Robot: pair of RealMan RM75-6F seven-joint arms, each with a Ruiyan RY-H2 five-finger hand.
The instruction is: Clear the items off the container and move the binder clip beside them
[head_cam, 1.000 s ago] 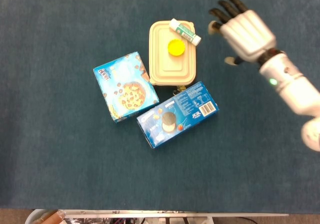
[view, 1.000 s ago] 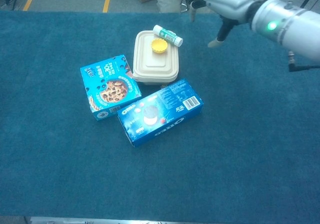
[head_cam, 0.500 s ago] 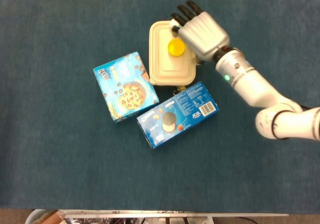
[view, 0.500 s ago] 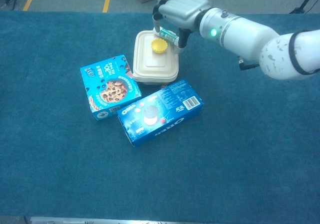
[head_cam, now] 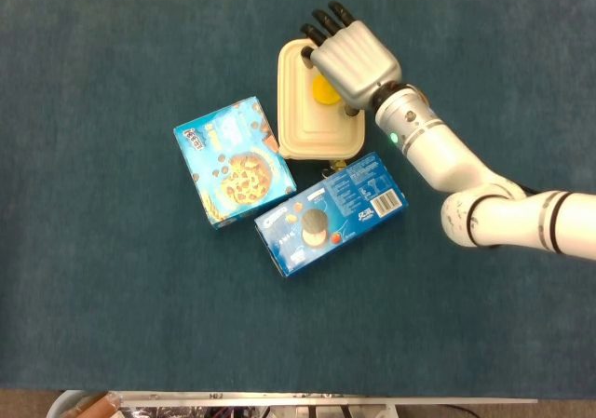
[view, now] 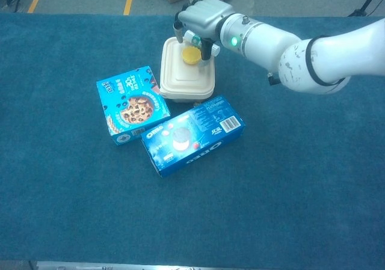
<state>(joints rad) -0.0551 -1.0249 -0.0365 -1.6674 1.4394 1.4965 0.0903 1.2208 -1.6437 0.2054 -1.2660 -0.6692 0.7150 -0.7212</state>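
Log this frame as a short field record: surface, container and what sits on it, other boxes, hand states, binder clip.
surface: blue cloth table
container: cream lidded box
on lid: yellow cap; white-and-green tube, mostly hidden by the hand
right hand: over the tube at the lid's far corner; grip cannot be confirmed
left hand: not in view
other boxes: cookie box beside the container; Oreo box in front of it
binder clip: cannot identify

Cream lidded container (view: 186, 77) near the table's far edge; a yellow cap (view: 191, 55) and white tube (view: 192, 38) on it.
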